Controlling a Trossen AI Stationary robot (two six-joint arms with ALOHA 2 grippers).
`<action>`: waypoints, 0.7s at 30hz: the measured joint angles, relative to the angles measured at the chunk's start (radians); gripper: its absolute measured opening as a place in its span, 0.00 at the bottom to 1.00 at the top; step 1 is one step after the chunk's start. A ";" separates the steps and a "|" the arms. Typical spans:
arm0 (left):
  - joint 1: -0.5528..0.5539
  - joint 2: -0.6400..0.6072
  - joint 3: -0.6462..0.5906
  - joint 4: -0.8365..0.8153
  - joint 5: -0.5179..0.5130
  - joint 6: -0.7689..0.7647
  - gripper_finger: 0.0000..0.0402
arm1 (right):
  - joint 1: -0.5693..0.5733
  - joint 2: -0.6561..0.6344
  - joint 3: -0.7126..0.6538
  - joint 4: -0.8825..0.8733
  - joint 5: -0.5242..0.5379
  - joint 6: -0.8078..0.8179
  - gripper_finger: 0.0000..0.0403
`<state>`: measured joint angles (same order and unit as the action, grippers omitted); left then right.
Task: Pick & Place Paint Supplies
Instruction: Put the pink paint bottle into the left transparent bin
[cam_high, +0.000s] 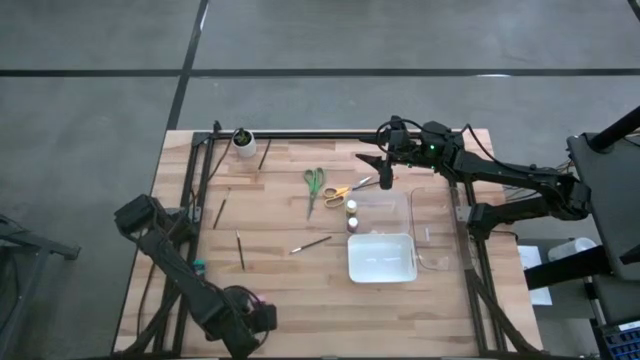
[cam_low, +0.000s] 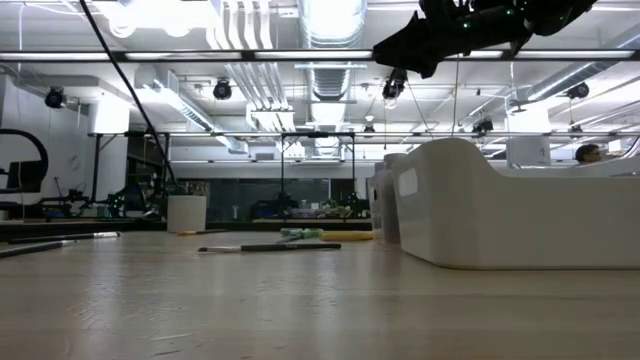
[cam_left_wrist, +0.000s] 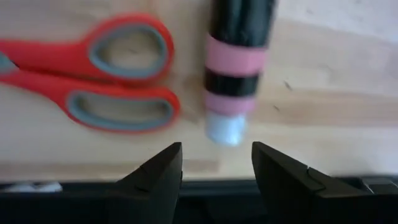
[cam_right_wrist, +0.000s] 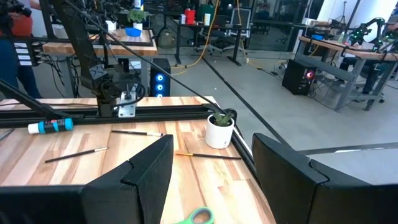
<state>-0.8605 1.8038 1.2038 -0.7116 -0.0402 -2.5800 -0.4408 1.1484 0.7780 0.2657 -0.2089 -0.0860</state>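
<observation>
A: Where is the right pincer (cam_high: 384, 181)?
B: It hangs above the counter (cam_high: 270, 300), fingers apart and empty, over the yellow scissors (cam_high: 341, 191) beside the green scissors (cam_high: 314, 186).
A: And the left pincer (cam_left_wrist: 216, 163)?
B: Parted and empty at the near-left corner, facing red scissors (cam_left_wrist: 93, 74) and a red-banded bottle (cam_left_wrist: 236, 65).

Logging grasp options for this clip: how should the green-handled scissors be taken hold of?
The green-handled scissors lie flat on the table, handles toward the far edge, blades pointing near. Best guess: come straight down from above and pinch across the narrow closed blades just below the pivot, fingers either side. The right end effector, open and raised nearby, is the closer one; the yellow-handled scissors lie close on one side.
</observation>
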 joint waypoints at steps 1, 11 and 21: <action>0.000 0.000 -0.011 0.002 -0.001 0.008 0.49 | 0.000 0.000 0.000 0.000 0.000 0.000 0.54; 0.016 0.002 -0.103 0.086 -0.102 0.073 0.49 | 0.000 0.000 0.000 0.000 0.000 0.000 0.54; 0.035 0.001 -0.149 0.133 -0.103 0.090 0.49 | 0.000 0.000 0.000 0.000 0.000 0.000 0.54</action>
<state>-0.8260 1.8050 1.0543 -0.5783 -0.1432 -2.4896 -0.4409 1.1484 0.7776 0.2657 -0.2089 -0.0860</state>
